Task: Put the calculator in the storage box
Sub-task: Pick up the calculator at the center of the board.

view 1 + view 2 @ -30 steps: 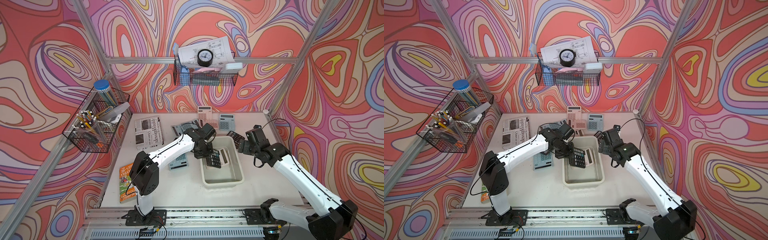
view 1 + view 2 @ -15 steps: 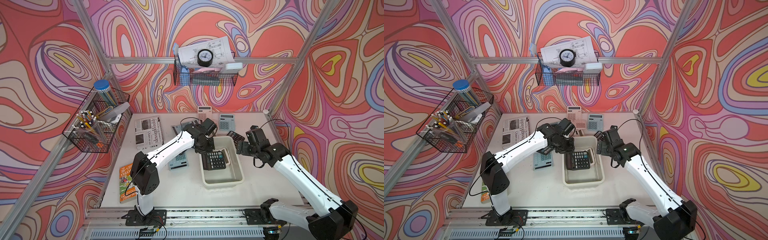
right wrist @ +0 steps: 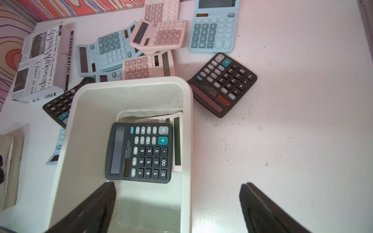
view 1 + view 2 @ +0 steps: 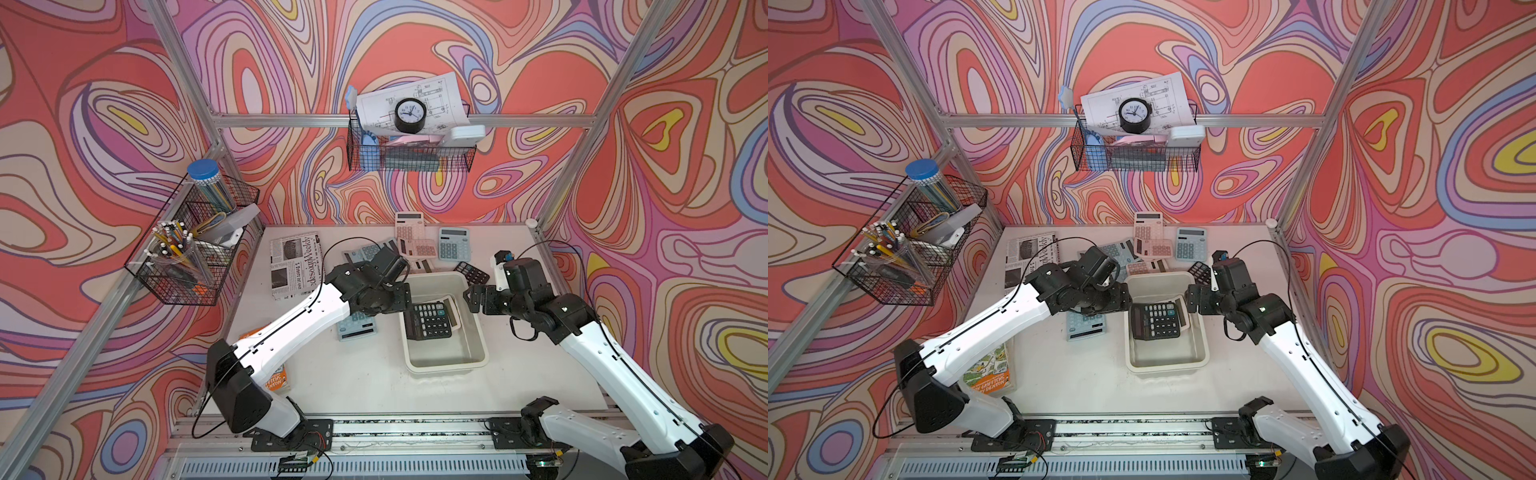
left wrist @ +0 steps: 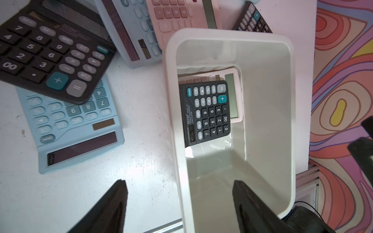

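Fingers of my left gripper stand wide apart with nothing between them, straddling the 9 o'clock wall of the cream-white rectangular plastic storage box. My right gripper straddles the 3 o'clock wall, its fingers just as spread and just as empty.

Inside the box, in its 12 o'clock half, the black rectangular plastic calculator lies face up with its display edge toward the 9 o'clock wall. It rests on a pale pink plastic calculator that shows along its 3 o'clock side, so I judge it sits a little tilted, not flat on the floor.

I reckon it is light, with a stiff, smooth shell that could slip. If I must shift it, I would pinch across its two long side edges, clear of the keys and the display window.

Farther out on the white table, a second black plastic calculator lies just beside the box at 1 o'clock and a pale blue plastic calculator lies at 9 o'clock. A heap of pink and blue calculators spreads at 11 to 12 o'clock. A newspaper-print book lies beyond at 10 o'clock.
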{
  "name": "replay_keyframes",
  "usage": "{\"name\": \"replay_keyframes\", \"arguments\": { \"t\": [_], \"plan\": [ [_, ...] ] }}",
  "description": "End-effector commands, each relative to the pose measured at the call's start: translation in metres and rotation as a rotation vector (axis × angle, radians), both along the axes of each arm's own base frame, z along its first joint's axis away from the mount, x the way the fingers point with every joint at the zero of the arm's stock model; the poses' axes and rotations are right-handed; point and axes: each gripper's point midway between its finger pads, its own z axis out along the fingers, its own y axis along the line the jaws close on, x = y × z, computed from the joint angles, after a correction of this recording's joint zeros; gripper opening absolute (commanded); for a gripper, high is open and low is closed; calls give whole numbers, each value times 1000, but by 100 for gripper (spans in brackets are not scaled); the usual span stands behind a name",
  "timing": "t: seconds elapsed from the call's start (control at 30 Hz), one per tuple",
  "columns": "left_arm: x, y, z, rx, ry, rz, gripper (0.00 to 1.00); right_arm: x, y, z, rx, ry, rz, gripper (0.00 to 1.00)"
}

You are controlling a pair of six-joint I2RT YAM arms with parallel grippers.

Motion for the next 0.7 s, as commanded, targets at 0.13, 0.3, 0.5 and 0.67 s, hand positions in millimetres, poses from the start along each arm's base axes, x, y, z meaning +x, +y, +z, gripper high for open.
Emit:
{"name": "replay_keyframes", "arguments": {
  "t": [0.13,0.3,0.5,0.67],
  "plan": [
    [-13,65,-37,55,39,110,84,-5,19,19,97,-25,88,98],
    [-16,92,-65,-58,123,178,84,-5,27,16,132,-4,103,98],
    [-2,92,-79,-283,188,252,78,-3,31,10,146,22,108,98],
    [18,87,-86,-387,221,292,68,-1,32,7,143,34,111,98]
  ]
}}
